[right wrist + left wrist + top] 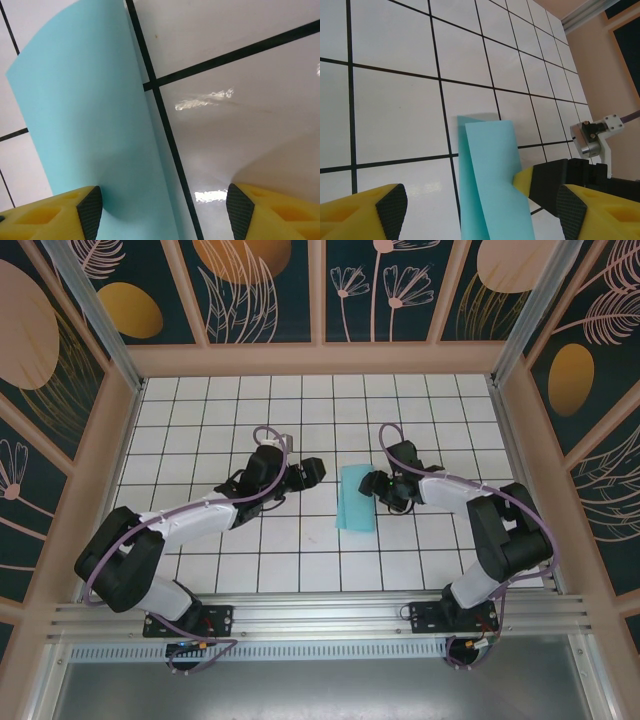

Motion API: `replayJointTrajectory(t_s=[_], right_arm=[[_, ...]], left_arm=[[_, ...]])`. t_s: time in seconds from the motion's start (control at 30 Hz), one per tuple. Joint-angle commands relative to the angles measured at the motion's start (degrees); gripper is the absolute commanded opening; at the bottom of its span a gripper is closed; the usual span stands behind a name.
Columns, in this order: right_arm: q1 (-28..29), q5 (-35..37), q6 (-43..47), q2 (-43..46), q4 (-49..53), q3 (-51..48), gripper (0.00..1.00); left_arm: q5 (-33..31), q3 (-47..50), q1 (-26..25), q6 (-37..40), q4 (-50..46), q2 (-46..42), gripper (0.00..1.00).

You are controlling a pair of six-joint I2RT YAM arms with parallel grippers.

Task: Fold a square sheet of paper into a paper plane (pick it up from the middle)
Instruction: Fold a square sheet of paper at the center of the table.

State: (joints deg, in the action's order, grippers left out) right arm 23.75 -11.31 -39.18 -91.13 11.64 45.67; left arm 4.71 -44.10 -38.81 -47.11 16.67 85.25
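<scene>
Two claws face each other across the square sheet of paper (356,498), which lies near the middle of the white tiled bench (200,420). The sheet is folded to a narrow strip, its long side running away from the arm bases. It lies across one of the black grid lines (300,515).

The left claw (312,472) is just left of the sheet's far end and its jaws are wide apart. In the left wrist view its yellow fingers (390,205) sit at the two lower corners, with the sheet (492,170) lying between them on the bench and neither pad touching it.

The right claw (372,485) is at the sheet's right edge, also spread wide and gripping nothing. In the right wrist view one layer of the sheet (85,115) curves up off the bench beside one finger (90,212), while the other finger (240,205) is over bare tile.

In the left wrist view a yellow-tipped black finger of the right claw (545,185) meets the sheet's right edge, in front of the left claw's own right finger. A white bracket (592,137) on that arm sits behind it.

Dark floral panels (250,290) wall in the bench, and an aluminium rail (320,615) runs along its near edge.
</scene>
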Motion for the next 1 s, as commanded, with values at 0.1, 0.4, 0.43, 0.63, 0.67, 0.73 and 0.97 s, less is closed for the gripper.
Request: replayJointTrajectory(t_s=[0.1,0.4,0.43,0.63,0.67,0.73,0.97], right_arm=[[2.8,4.7,-4.2,-1.3,0.3,1.9,0.68],[4.2,7.6,-7.4,-3.2,0.1,3.0,0.69],[4.2,7.7,-7.9,-3.0,-0.1,2.7,0.69],[4.3,7.1,-8.2,-3.2,-1.6,1.8,0.69],[4.3,6.7,-8.0,-3.2,-2.3,1.5,0.69],[4.4,5.4,-7.4,-3.5,-3.5,1.3,0.69],[4.8,5.9,-6.7,-5.0,-1.6,2.8,0.69]], left_arm=[[0.7,-2.0,-0.4,1.2,0.1,1.1,0.81],[0.7,-2.0,-0.4,1.7,-0.2,1.0,0.81],[0.7,-2.0,-0.4,1.6,-0.2,1.0,0.82],[0.4,-2.0,-0.4,1.5,0.1,1.2,0.82],[0.4,-1.9,-0.4,1.4,0.1,1.2,0.82],[0.4,-1.8,-0.4,1.3,0.2,1.2,0.82],[0.4,-1.7,-0.4,1.2,0.0,1.0,0.83]])
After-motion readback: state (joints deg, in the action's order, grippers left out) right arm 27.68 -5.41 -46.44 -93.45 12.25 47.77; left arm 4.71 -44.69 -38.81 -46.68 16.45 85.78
